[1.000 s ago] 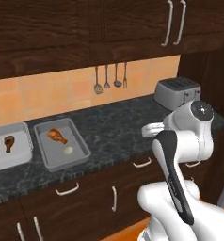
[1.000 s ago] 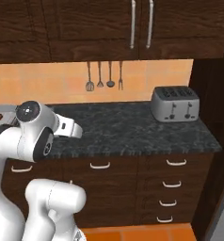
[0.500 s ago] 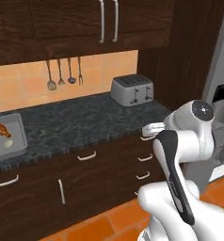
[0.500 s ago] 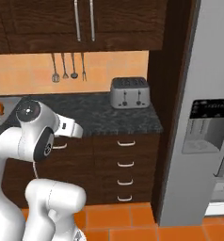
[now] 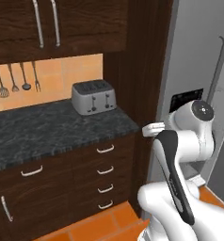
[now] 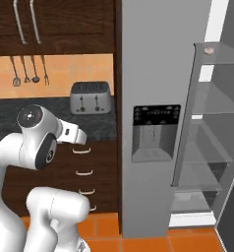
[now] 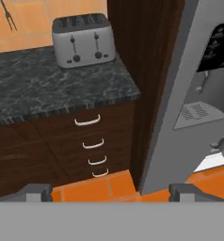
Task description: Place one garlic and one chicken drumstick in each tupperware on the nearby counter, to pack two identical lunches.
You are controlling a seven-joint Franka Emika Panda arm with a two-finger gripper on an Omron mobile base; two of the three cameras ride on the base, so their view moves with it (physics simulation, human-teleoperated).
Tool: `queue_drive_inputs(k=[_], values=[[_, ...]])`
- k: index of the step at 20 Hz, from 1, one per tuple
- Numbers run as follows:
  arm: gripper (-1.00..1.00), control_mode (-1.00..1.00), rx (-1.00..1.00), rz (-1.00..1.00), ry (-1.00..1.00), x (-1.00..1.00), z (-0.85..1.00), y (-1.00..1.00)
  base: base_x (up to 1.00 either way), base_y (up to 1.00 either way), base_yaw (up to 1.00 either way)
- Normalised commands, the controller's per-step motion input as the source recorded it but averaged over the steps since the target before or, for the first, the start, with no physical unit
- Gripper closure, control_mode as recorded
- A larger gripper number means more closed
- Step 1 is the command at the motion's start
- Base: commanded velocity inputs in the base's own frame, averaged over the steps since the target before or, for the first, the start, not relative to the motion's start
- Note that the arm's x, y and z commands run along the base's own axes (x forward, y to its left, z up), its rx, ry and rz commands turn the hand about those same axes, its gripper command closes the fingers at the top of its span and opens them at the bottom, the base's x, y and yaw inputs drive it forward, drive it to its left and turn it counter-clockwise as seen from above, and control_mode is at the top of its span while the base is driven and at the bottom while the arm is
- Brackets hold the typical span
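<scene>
The counter (image 5: 48,129) of black-grey speckled stone runs over dark drawers (image 7: 88,141) and ends at a tall dark wood panel. My gripper (image 7: 112,192) is open, with nothing between its two dark fingertips (image 7: 36,190); it looks down at the counter's right end and the orange floor. The tupperware and the chicken drumstick are out of view. A small pale roundish thing (image 6: 210,49) lies on the top shelf of the open fridge, too small to tell whether it is a garlic.
A silver toaster (image 5: 93,96) stands at the counter's right end (image 6: 91,96). Utensils (image 5: 17,80) hang on the orange wall. Right of the wood panel stands a grey fridge with a dispenser (image 6: 156,133); its glass shelves (image 6: 207,123) are exposed.
The whole picture has slid left: the base has driven right along the counter. Both trays left the view, and the fridge came in. The gripper stayed open.
</scene>
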Motion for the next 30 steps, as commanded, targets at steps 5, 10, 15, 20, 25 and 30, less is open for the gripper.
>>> queue_drive_inputs(k=[5, 10, 15, 20, 25, 30], values=[[-1.00, 1.00, 0.00, 0.00, 0.00, 0.00, 0.00, 0.00, 0.29, -1.00, 0.13], [-1.00, 1.00, 0.00, 0.00, 0.00, 0.00, 0.00, 0.00, 0.10, -0.97, 0.22], [-1.00, 1.00, 0.00, 0.00, 0.00, 0.00, 0.00, 0.00, 0.01, -0.77, 0.16], [-1.00, 1.00, 0.00, 0.00, 0.00, 0.00, 0.00, 0.00, 0.17, -0.45, 0.16], [-1.00, 1.00, 0.00, 0.00, 0.00, 0.00, 0.00, 0.00, 0.25, -0.47, 0.19], [-1.00, 1.00, 0.00, 0.00, 0.00, 0.00, 0.00, 0.00, 0.32, -0.53, 0.20]])
